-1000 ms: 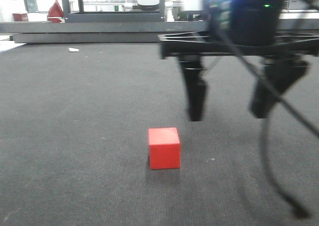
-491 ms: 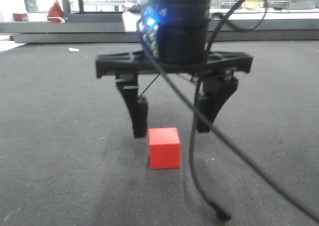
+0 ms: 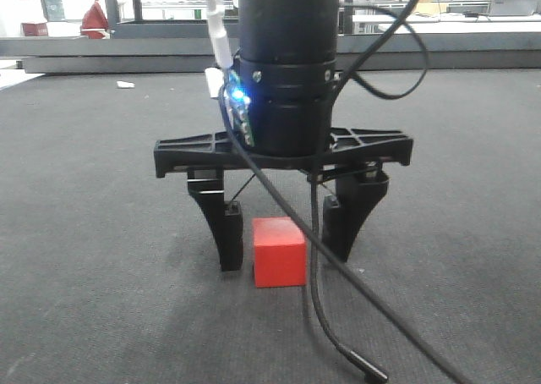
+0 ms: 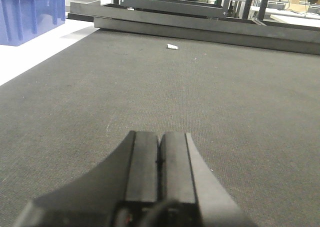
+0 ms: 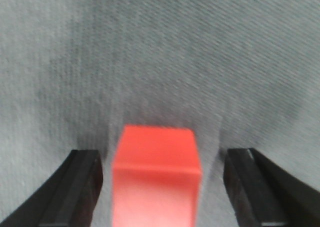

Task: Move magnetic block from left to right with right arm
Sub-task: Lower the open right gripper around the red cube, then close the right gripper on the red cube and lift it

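The magnetic block point(image 3: 279, 252) is a small bright-red cube resting on the dark grey mat. My right gripper point(image 3: 284, 253) hangs straight down over it, open, one black finger point(image 3: 228, 236) on each side of the cube with gaps to both faces. In the right wrist view the block point(image 5: 156, 174) sits between the two black fingertips point(image 5: 77, 187), touching neither. My left gripper point(image 4: 160, 154) is shut with its pads pressed together and nothing between them, well above the bare mat.
A black cable point(image 3: 338, 316) trails from the right arm down onto the mat in front of the block. A small white scrap point(image 3: 124, 85) lies far back. A blue crate point(image 4: 30, 9) stands off the mat's far left. Dark frame rails point(image 3: 127, 50) line the back edge.
The right gripper has swung in from the right and come down, so its open fingers now straddle the block. The block has not moved.
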Tool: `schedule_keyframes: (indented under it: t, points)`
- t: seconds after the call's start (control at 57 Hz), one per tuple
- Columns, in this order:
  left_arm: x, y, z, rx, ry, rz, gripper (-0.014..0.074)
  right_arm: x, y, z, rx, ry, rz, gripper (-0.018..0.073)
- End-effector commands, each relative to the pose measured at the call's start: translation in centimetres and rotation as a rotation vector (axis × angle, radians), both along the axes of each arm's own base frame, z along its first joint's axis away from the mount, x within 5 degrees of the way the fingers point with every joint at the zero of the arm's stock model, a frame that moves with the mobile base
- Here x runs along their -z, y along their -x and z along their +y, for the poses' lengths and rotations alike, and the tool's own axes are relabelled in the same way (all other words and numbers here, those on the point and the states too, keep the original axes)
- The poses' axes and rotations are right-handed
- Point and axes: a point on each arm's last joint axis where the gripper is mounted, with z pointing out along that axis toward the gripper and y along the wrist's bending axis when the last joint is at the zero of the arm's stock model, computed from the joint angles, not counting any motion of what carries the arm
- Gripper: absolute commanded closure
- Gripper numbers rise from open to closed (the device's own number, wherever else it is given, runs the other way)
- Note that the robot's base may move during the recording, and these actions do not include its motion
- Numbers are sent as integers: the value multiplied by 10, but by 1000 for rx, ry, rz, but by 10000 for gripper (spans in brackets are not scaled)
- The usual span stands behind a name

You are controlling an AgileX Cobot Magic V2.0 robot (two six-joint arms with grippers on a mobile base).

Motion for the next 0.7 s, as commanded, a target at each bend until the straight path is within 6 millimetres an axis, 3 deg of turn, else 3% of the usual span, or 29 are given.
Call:
schedule_keyframes:
  t: [0.0, 0.228, 0.526, 0.684]
  points:
    - [-4, 0, 1, -8, 12, -79, 722, -25, 0, 3, 3, -68, -60, -4]
    - [-4, 0, 1, -8, 12, -79, 722, -25, -1, 3, 3, -70, -62, 223]
    - [-4, 0, 1, -8, 12, -79, 722, -53, 3, -5, -27, -100, -161, 221]
    - [-4, 0, 1, -8, 12, -79, 722, -65, 9, -27, -72, -130, -249, 221]
